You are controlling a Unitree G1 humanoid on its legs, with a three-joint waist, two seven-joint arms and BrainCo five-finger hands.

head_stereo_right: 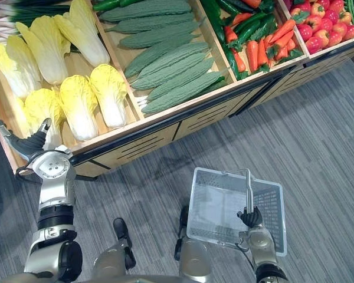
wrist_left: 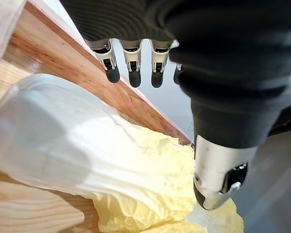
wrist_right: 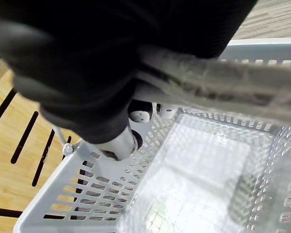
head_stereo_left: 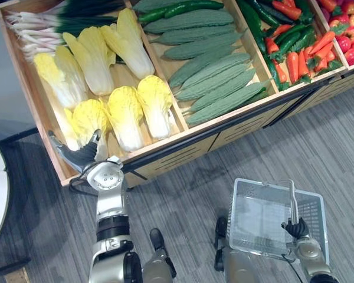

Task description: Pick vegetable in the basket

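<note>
The yellow-leaved, white-stemmed napa cabbage (head_stereo_left: pixel 88 121) lies in the front-left corner of the light wooden display bin (head_stereo_left: pixel 224 137). It sits at 12 o'clock from the left hand (head_stereo_left: pixel 81 157), just past the fingertips. The left wrist view shows it beneath the fingers (wrist_left: pixel 133 68), with no contact visible. Its leaves are crinkled and pale yellow, its stem broad and glossy white. The fingers are straight and side by side, the thumb (wrist_left: pixel 216 179) set apart, holding nothing. At 4 o'clock, the right hand (head_stereo_left: pixel 296 229) is curled round the metal handle (head_stereo_left: pixel 293 197) of the pale grey perforated plastic basket (head_stereo_left: pixel 265 184).
</note>
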